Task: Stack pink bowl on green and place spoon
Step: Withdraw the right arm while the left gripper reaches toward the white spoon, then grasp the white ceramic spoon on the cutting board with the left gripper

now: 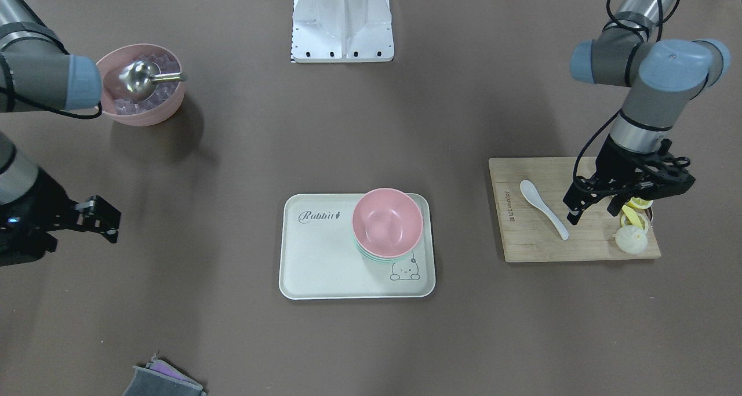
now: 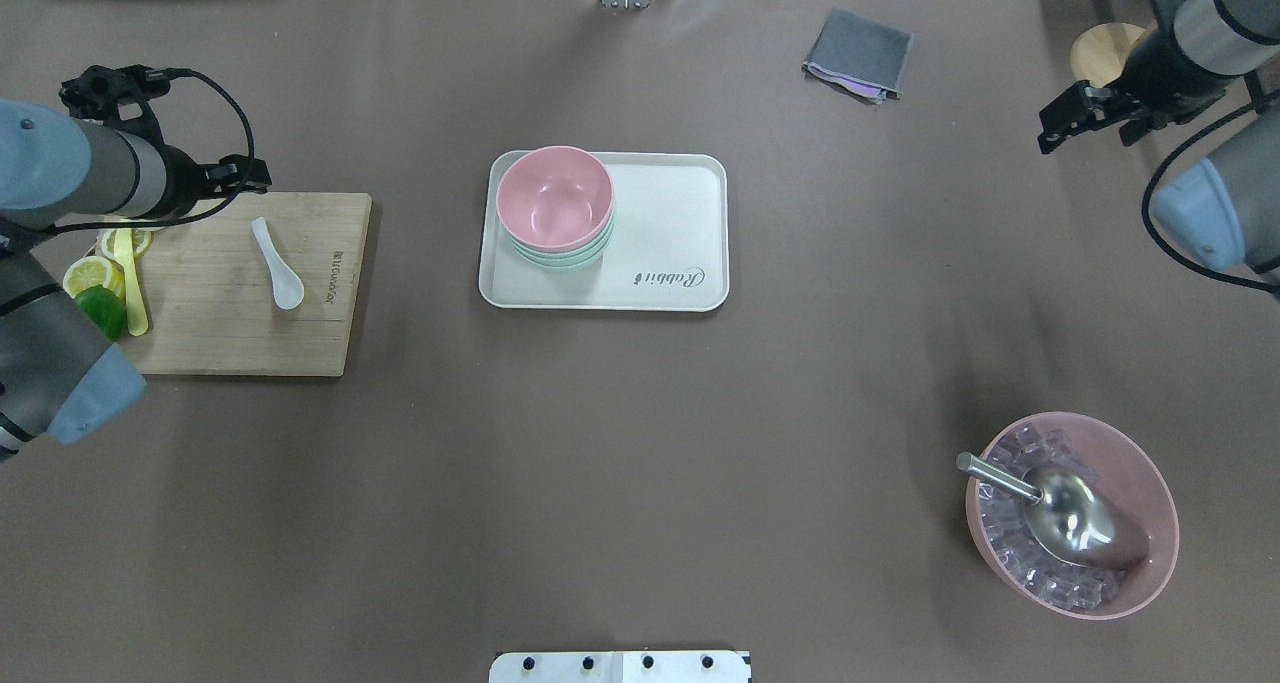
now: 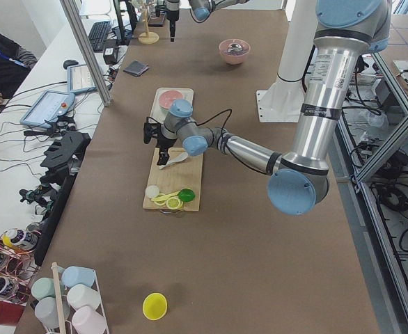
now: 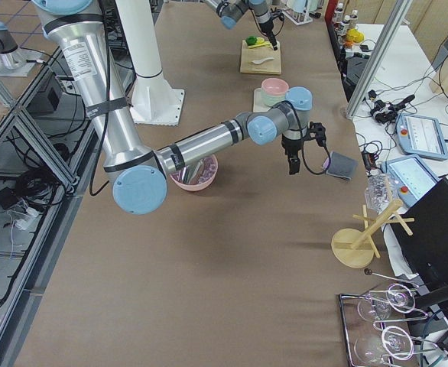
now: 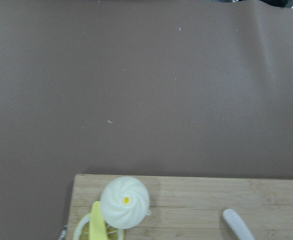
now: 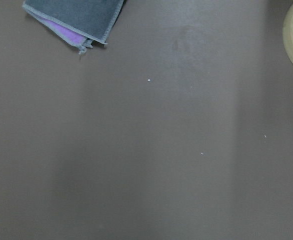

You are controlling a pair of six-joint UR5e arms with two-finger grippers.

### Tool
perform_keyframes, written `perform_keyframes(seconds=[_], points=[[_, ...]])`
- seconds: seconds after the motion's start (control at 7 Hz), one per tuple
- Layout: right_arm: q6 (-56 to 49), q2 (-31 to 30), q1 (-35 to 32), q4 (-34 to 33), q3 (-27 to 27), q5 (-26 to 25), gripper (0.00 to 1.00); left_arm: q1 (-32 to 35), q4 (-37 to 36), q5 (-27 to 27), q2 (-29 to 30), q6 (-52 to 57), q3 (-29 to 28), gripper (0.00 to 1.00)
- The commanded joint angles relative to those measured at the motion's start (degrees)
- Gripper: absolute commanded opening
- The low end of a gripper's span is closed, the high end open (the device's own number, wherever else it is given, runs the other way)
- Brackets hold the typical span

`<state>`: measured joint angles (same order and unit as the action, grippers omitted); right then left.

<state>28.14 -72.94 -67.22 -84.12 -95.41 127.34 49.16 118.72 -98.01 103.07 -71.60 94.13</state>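
While smooth pink bowl [image 1: 387,219] sits nested in green bowl [image 1: 375,259] at corner of cream rounded tray [image 1: 313,257], glossy white spoon [image 1: 542,206] lies flat on wooden board [image 1: 533,242]. Left gripper [image 1: 591,211] near spoon handle, jaws apart, empty. Right gripper [image 2: 1085,133] jaws spread, empty.

A robotics lab: aluminium frames [image 3: 87,52], tablets [image 3: 47,108], cables [image 4: 21,183].

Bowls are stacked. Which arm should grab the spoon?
Left. The left gripper hangs open over the cutting board beside the white spoon; the right gripper is across the table, far from it.
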Motion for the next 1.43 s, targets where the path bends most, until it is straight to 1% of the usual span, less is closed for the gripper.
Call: perform_keyframes(seconds=[0.0,0.14,0.29,0.43,0.57,0.71,1.0,1.29], points=[[-8.2,-6.5,-4.5,0.0,-1.6,0.2,1.00,-4.7,-2.8,6.3,0.3,-5.0,-0.3,0.94],[-9.1,-8.6,-6.9,0.1,-2.0,0.2,1.00,-5.9,-2.9,6.6,0.4,-6.7,-0.3,0.91],[-10.7,-9.8,-8.1,0.1,-2.2,0.0,1.00,-7.0,-2.9,7.8,0.3,-7.3,-0.3,0.81],[-10.8,-9.9,-8.3,0.1,-2.2,0.0,1.00,-8.8,-3.0,10.4,0.2,-7.4,-0.3,0.64],[-10.8,-9.9,-8.3,0.0,-2.2,0.0,1.00,-9.1,-3.0,10.6,0.2,-7.4,-0.4,0.39],[-10.8,-9.9,-8.3,0.1,-2.2,0.0,1.00,-9.1,-3.0,10.7,0.2,-7.4,-0.4,0.19],[-10.8,-9.9,-8.3,0.1,-2.3,-0.1,1.00,-9.1,-3.0,10.7,0.1,-7.4,-0.4,0.02],[-10.7,-10.0,-8.3,0.0,-2.6,-0.1,1.00,-9.1,-3.0,10.7,0.1,-7.4,0.0,0.00]])
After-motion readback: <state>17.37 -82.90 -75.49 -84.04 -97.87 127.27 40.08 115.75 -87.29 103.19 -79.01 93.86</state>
